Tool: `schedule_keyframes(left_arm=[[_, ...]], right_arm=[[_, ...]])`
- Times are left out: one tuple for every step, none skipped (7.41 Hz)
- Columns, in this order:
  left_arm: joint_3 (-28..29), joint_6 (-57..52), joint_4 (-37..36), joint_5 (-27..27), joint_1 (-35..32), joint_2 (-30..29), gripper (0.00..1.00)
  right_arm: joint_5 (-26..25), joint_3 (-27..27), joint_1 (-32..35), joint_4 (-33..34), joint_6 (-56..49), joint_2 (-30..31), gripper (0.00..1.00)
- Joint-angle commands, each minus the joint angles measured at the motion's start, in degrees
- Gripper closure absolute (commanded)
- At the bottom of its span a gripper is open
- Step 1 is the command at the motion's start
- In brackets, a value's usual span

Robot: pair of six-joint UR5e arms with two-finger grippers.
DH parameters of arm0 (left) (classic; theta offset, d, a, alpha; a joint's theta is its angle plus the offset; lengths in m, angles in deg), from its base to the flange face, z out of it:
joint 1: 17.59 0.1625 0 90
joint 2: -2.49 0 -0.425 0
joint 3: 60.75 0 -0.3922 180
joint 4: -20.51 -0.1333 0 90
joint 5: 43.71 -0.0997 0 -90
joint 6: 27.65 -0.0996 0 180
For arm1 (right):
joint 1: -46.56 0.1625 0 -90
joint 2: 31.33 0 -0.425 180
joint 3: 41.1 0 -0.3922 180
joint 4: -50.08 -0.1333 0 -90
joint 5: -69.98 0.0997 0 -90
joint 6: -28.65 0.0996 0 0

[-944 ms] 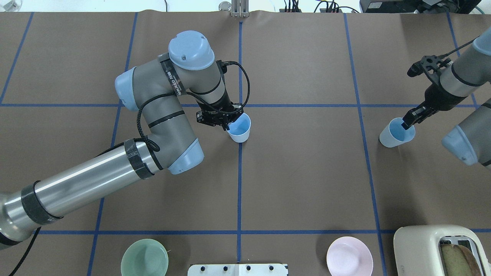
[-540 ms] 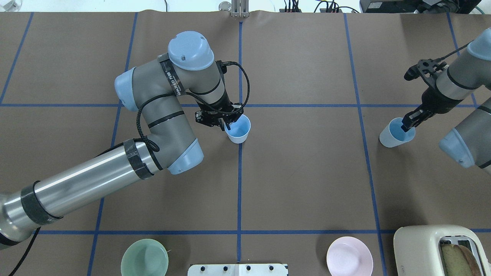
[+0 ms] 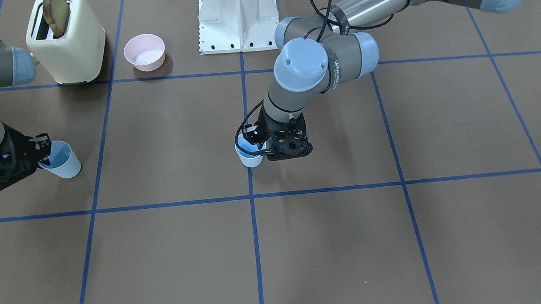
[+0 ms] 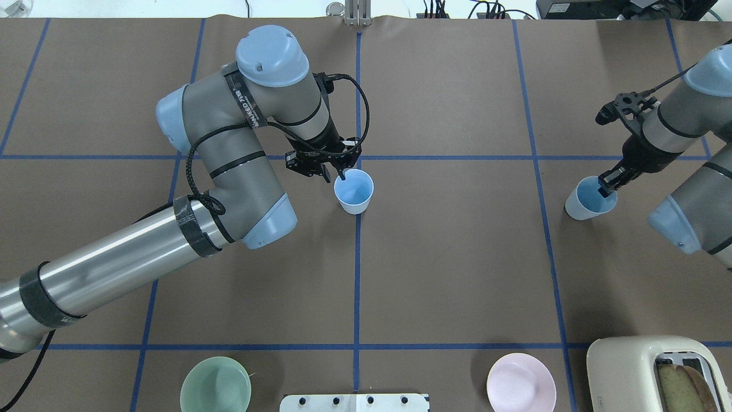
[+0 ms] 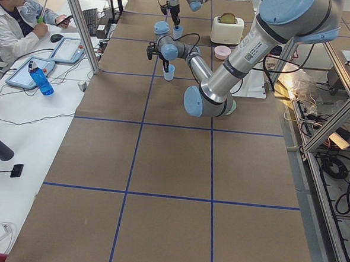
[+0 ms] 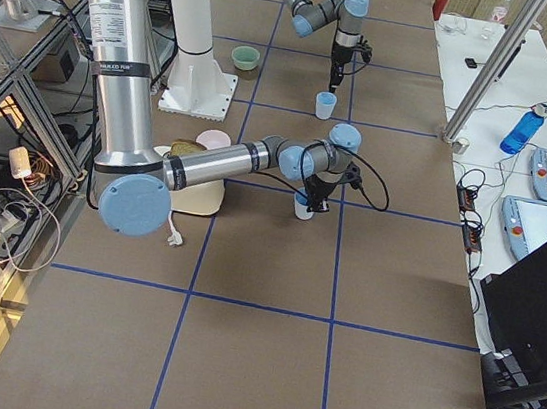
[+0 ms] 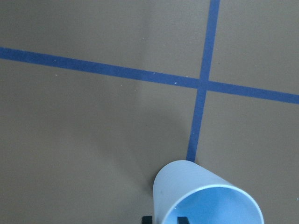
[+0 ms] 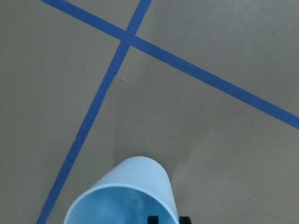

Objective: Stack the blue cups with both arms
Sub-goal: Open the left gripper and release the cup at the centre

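Two pale-blue cups are on the brown table. My left gripper [image 4: 337, 171] is part open at the rim of the centre cup [image 4: 354, 193], one finger inside and one outside. The left wrist view shows that cup [image 7: 205, 198] close below. My right gripper [image 4: 607, 184] is closing on the rim of the other cup [image 4: 584, 201] at the right side, and that cup stands upright. The right wrist view shows it [image 8: 124, 196]. In the front-facing view the centre cup [image 3: 250, 157] and the right-hand cup [image 3: 63, 161] sit low at the table. I cannot tell whether either touches it.
A green bowl [image 4: 215, 384] and a pink bowl [image 4: 521, 382] stand at the near edge, either side of the white base [image 4: 354, 402]. A cream toaster [image 4: 657, 372] with bread stands at the near right corner. Blue tape lines grid the table.
My left arm's wrist and elbow have swung up and left in the overhead view, while its cup has barely shifted. My right arm has lowered slightly, closing on its cup.
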Motion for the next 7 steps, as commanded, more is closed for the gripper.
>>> schedule_keyframes(left_arm=[[-0.52, -0.04, -0.12, 0.13, -0.57, 0.14, 0.65], [-1.04, -0.04, -0.12, 0.13, -0.66, 0.31, 0.65], [-1.14, -0.04, -0.21, 0.13, -0.66, 0.32, 0.65], [-1.14, -0.04, -0.21, 0.13, -0.66, 0.40, 0.65], [-1.14, -0.04, -0.21, 0.13, -0.75, 0.40, 0.65], [-2.44, -0.12, -0.39, 0.30, -1.62, 1.19, 0.65], [-5.33, -1.26, -0.47, 0.74, -2.50, 3.89, 0.66]], right_arm=[[-0.64, -0.17, -0.16, 0.09, 0.00, -0.41, 0.85], [-0.73, -0.17, -0.16, 0.09, -0.09, -0.50, 0.87], [-0.99, -0.08, -0.16, 0.09, -0.09, -0.59, 0.87], [-1.34, 0.00, -0.16, 0.09, -0.09, -0.59, 0.88], [-1.17, 0.27, -0.07, 0.09, -0.18, -1.11, 0.88], [-0.73, 0.36, 0.54, 0.70, -0.09, -1.98, 0.88], [-0.38, 0.18, 0.98, 1.05, 0.08, -3.04, 0.88]])
